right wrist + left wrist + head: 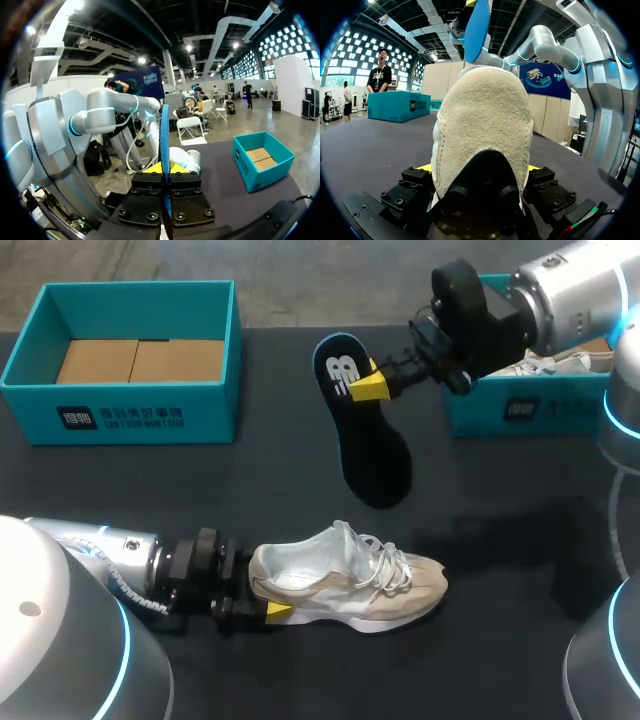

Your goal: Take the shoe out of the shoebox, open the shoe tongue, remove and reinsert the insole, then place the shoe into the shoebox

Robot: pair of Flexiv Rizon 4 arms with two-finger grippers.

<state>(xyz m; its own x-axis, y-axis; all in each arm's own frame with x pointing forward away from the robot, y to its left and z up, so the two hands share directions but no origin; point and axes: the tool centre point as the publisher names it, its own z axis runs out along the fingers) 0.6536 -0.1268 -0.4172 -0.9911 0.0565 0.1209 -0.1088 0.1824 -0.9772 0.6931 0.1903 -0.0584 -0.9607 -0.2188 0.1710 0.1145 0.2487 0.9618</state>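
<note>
A beige and white sneaker (345, 580) lies on its sole on the dark table near the front, toe pointing right. My left gripper (265, 590) is shut on its heel, one yellow tip showing at the near side. In the left wrist view the suede heel (482, 130) fills the space between the fingers of that gripper (479, 167). The dark blue insole (365, 440) hangs in the air above the table's middle, with my right gripper (368, 385) shut on its upper part. The right wrist view shows the insole (164, 145) edge-on, pinched in that gripper (165, 169).
An open teal shoebox (140, 415) with a brown cardboard insert stands at the back left. A second teal shoebox (520, 410) at the back right holds another pale shoe (550, 365), partly hidden by my right arm. Bare dark tabletop lies between the sneaker and the boxes.
</note>
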